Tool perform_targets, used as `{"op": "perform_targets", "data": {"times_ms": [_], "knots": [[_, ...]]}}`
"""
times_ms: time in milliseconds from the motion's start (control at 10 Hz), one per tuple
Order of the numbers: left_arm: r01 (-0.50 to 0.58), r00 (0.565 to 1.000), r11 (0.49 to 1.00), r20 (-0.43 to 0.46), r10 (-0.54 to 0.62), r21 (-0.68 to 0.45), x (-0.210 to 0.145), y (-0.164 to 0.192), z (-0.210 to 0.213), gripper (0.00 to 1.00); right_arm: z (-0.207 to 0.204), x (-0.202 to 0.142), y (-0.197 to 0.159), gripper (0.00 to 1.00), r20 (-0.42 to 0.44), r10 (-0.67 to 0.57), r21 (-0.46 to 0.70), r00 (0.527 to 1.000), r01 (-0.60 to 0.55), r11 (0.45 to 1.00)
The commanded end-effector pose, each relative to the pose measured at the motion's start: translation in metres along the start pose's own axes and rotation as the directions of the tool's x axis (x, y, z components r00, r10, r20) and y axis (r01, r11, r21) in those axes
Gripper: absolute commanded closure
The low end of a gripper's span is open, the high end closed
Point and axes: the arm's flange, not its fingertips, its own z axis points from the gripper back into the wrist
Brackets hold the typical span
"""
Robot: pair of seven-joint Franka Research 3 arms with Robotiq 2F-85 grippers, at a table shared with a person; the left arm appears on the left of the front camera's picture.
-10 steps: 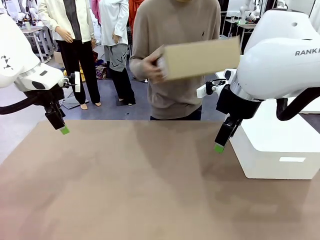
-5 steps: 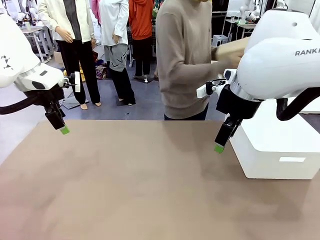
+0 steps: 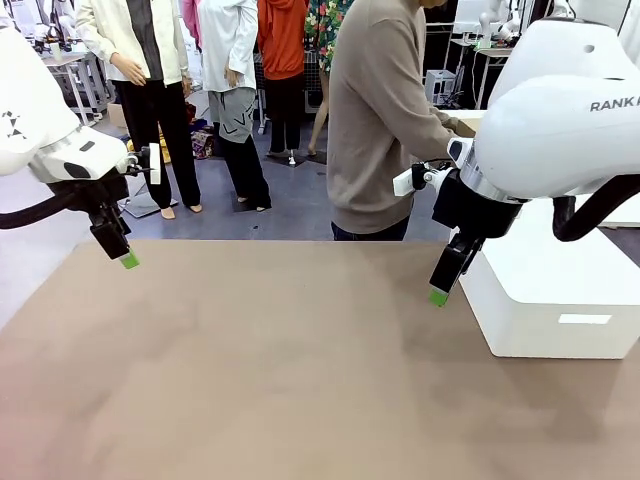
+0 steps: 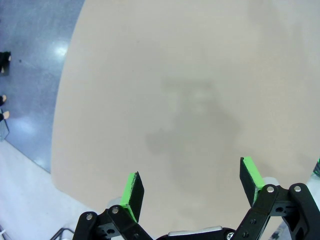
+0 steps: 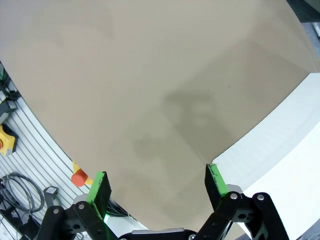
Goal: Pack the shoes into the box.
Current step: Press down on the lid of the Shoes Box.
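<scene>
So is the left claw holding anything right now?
No, the left claw is open over the bare table, with nothing between its pads.

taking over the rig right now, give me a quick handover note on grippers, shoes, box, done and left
Left gripper: open, holding nothing, above the bare tan table at its left side.
Right gripper: open, holding nothing, above the table beside the white block.
Shoes and box: not on the table. The person at the far side is turned toward the robot's right, reaching behind the right arm.
Done: nothing packed.
Left: the whole job, once shoes and box are set down.
</scene>
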Motion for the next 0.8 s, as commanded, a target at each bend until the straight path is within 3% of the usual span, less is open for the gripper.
{"op": "perform_targets", "data": {"times_ms": [0,700], "knots": [[0.018,1.000,1.000,-0.005,-0.018,0.004,-0.0037,0.0006,0.0014,0.00,0.0031,-0.0004,0.0000,0.00,-0.002,0.000,0.003,1.000,0.000,1.000],[0.018,1.000,1.000,-0.005,-0.018,0.004,-0.0037,0.0006,0.0014,0.00,0.0031,-0.0004,0.0000,0.00,-0.002,0.000,0.003,1.000,0.000,1.000]]}}
